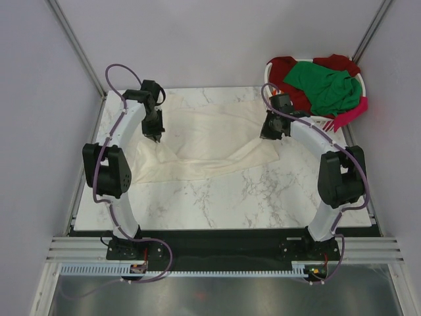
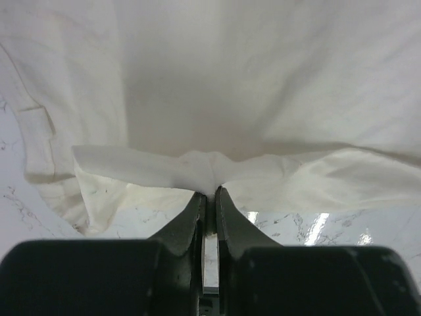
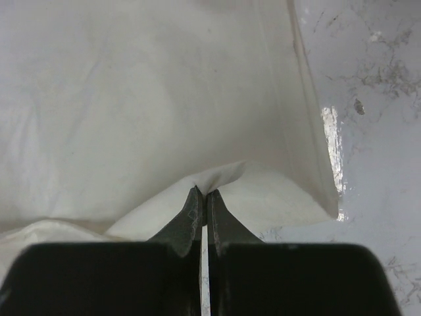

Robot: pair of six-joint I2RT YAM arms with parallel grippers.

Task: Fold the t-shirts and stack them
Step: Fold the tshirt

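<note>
L gripper (image 2: 209, 192) is pinching a bunched fold of the cream shirt (image 2: 217, 79), fingers pressed together on it. R gripper (image 3: 202, 192) is doing the same at the opposite edge. Prob. both are holding matching edges so the cloth can be lifted & folded evenly. The shirt is lying spread across the center of the top view on the table (image 1: 230, 197), trailing twd lower left. Both arms are reaching fwd, elbows bowing outward, wrists tilting down. Green shirt (image 1: 325, 85) & red shirt (image 1: 283, 66) are sitting in the basket (image 1: 321, 122), upper right.
</note>
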